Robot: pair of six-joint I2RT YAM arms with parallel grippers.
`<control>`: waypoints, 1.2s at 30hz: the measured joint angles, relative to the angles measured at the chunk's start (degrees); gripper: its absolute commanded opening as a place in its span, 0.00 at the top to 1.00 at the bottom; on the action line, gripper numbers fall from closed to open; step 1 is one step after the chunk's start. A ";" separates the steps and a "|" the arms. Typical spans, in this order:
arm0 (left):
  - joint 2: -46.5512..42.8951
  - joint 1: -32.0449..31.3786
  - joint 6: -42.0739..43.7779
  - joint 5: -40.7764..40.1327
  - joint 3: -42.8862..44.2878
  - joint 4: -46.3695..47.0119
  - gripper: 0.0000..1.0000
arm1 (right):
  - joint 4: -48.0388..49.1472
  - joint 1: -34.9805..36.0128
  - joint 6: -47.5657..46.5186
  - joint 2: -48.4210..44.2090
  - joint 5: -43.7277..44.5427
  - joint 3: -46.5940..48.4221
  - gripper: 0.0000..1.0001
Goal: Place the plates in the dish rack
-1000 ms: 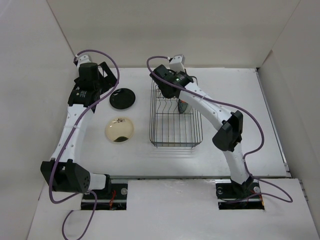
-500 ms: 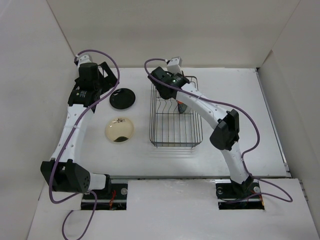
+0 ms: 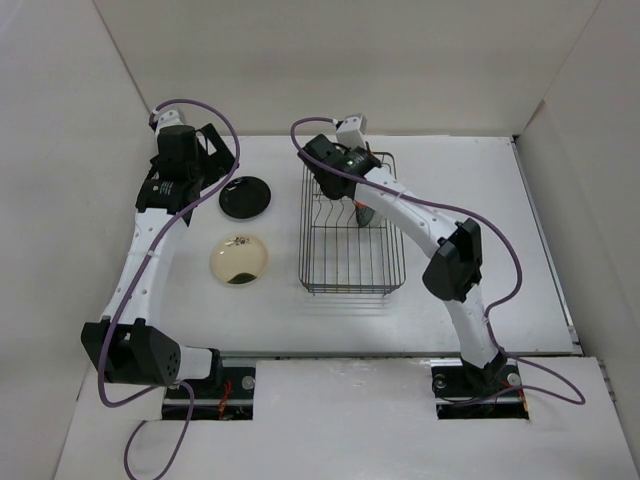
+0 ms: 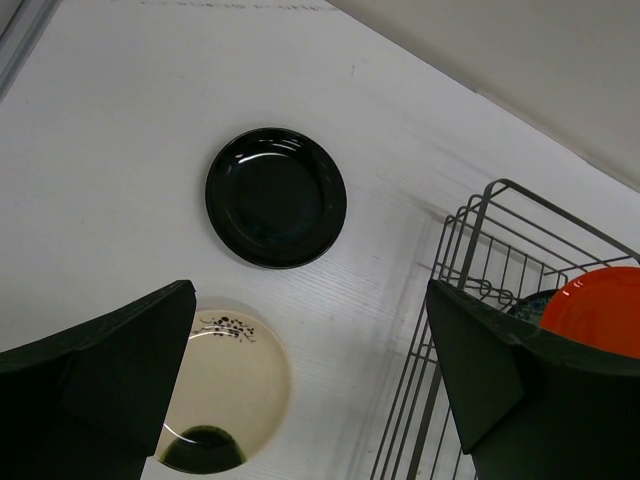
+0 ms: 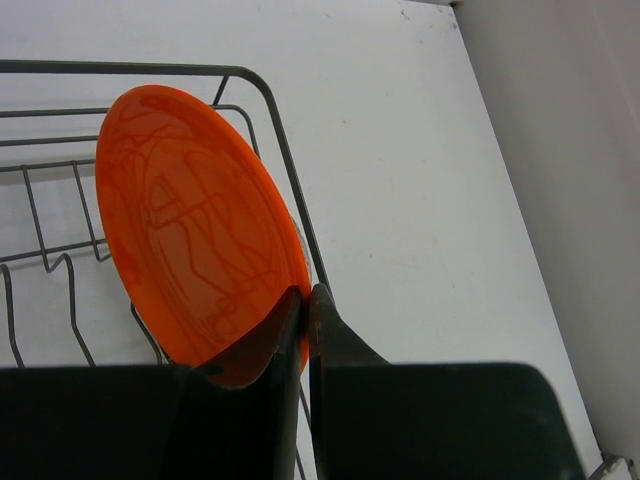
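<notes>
The dish rack stands mid-table. My right gripper is over its far end, shut on the rim of the orange plate. The plate stands on edge inside the rack's end wires, jaws pinching its rim. The black plate and the cream-tan plate lie flat on the table left of the rack. My left gripper is open and empty above them. Its view shows the black plate, the cream plate and the orange plate. A teal-grey plate edge shows beside it. The clear glass plate is not visible.
White walls enclose the table on the left, back and right. The rack's near half holds only upright prongs. Purple cables loop off both arms.
My right gripper has shifted slightly down over the rack's far end, with the orange plate still in it. The left arm and the two table plates have not moved.
</notes>
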 measured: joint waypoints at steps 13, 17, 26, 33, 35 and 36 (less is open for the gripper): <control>0.00 0.00 0.00 0.59 0.00 0.00 0.00 | -0.24 -0.09 -0.04 -1.97 0.66 -0.07 1.00; 0.00 0.00 0.00 0.63 0.00 0.00 0.00 | -0.26 -0.28 -0.04 -1.97 0.81 -0.79 1.00; 0.00 0.00 0.00 1.05 0.00 0.00 0.00 | -0.35 -0.68 -0.04 -1.97 0.85 -1.51 1.00; 0.00 0.00 0.00 1.05 0.00 0.00 0.00 | -0.33 -0.74 0.00 -1.77 0.63 -1.53 1.00; 0.00 0.00 0.00 1.03 0.00 0.00 0.00 | -0.33 -0.72 0.00 -1.51 0.46 -1.51 1.00; 0.00 0.00 0.00 1.03 0.00 0.00 0.00 | -0.33 -0.72 0.00 -1.31 0.37 -1.53 1.00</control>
